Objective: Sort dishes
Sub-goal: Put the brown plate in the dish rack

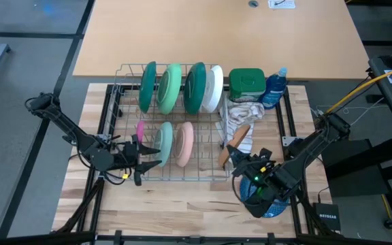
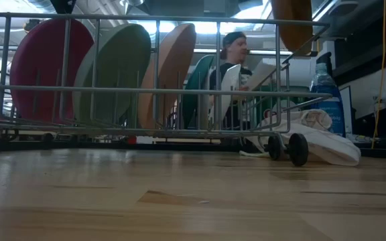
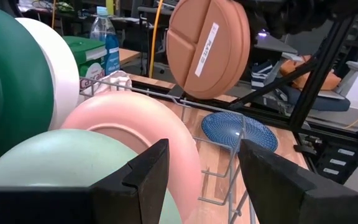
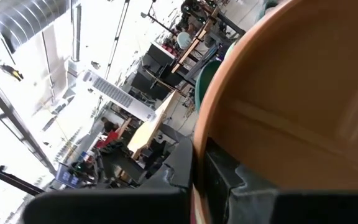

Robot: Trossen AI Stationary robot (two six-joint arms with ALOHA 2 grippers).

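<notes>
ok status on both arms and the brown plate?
Right gripper shut on brown plate, held above the rack. Left gripper open, at pale teal plate. Navy plate flat on the table.

I am reading "NETGEAR" on black box (image 1: pixel 327 219) sitting at table's right front corner, high view. I am seeing white strip label on back of brown plate (image 3: pixel 209 46), its print too small to read. I am seeing partial lettering on bottle label (image 3: pixel 92 79), left wrist view, not legible. White sign (image 1: pixel 282 4) at desk's far edge unreadable.
</notes>
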